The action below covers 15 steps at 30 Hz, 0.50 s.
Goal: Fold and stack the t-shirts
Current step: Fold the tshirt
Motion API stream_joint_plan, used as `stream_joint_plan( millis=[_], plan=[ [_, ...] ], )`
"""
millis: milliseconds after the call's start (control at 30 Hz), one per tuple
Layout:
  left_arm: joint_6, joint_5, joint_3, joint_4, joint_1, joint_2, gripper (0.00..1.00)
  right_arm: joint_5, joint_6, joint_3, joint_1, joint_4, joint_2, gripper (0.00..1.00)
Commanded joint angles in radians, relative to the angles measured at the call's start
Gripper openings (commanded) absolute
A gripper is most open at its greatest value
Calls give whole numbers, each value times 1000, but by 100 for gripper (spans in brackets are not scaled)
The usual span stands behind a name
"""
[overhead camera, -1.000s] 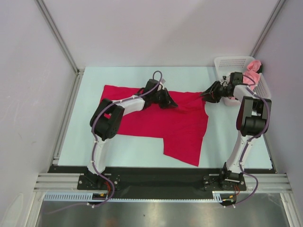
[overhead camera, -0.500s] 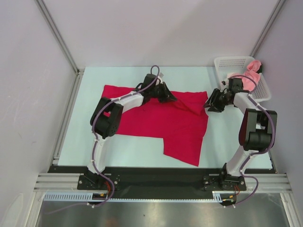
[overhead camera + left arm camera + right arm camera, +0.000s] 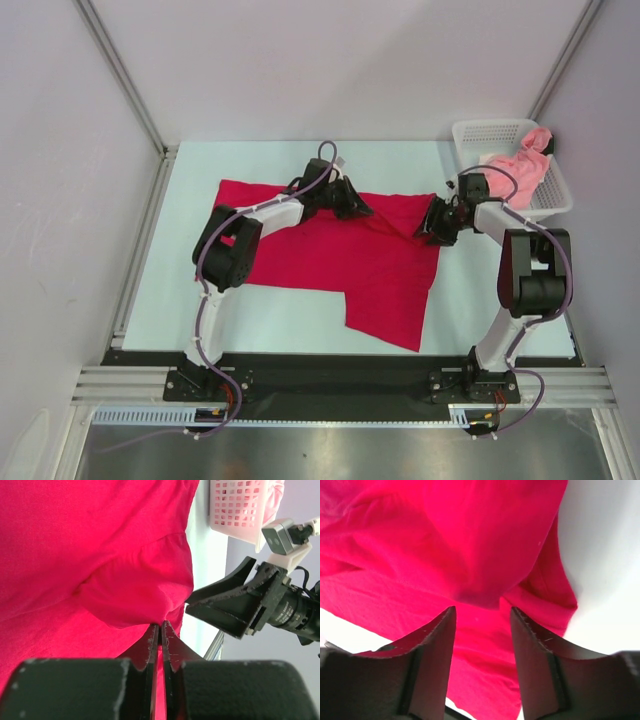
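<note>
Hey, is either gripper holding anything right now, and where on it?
The left gripper pinches a raised fold of the red shirt near its far edge. The right gripper is open by the shirt's right corner, holding nothing.

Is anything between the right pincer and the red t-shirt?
Nothing visible. The right pincer stands open at the right edge of the red t-shirt, and its wrist view shows only bare cloth ahead.

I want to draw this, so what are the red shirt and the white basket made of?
The crimson red t-shirt looks like soft matte cloth, maybe cotton: it wrinkles and folds. The white mesh basket looks like stiff plastic: straight walls with a regular grid of holes. The salmon pink cloth shirt crumpled in it looks similarly soft.
</note>
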<state>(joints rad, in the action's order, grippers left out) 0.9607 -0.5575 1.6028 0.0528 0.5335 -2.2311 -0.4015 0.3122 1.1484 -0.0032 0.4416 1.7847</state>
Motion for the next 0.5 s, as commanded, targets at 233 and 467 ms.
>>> stream_joint_plan(
  millis=[233,467],
  plan=[
    [6,-21,-37,47,-1,45,8,4,93,201,0,-81,126,23],
    [9,-21,-49,51,11,45,8,-114,166,543,-30,40,343,39]
  ],
)
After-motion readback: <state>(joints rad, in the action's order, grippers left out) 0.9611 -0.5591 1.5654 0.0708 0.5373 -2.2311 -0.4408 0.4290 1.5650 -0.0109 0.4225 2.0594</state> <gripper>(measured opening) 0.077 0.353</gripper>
